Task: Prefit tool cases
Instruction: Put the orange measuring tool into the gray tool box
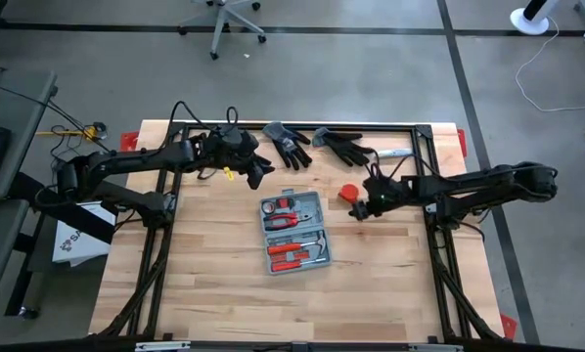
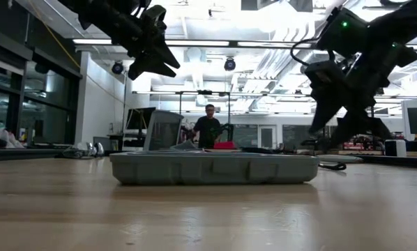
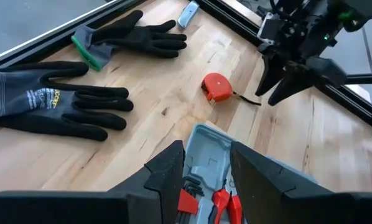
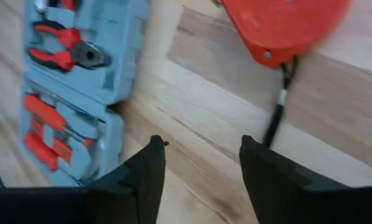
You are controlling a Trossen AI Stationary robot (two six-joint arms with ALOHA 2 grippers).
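The grey-blue tool case [image 1: 294, 231] lies open and flat on the wooden table, both halves showing red-handled tools [image 4: 58, 53]. In the low view the case [image 2: 212, 167] shows as a low grey tray. My left gripper [image 3: 208, 168] hangs open above the case's far-left corner, with nothing between its fingers. My right gripper [image 4: 201, 165] is open over bare wood to the right of the case, slanting down. It stands just short of a red tape measure [image 4: 285, 25] and touches nothing. In the high view the left gripper [image 1: 256, 171] and right gripper [image 1: 359, 207] flank the case's far end.
The red tape measure [image 1: 349, 193] lies right of the case, its black strap [image 4: 279, 106] trailing toward my right gripper. Two black-and-grey gloves [image 1: 288, 142] [image 1: 343, 147] lie at the far edge beside a black frame rail [image 3: 248, 25]. Bare wood stretches toward the near edge [image 1: 292, 313].
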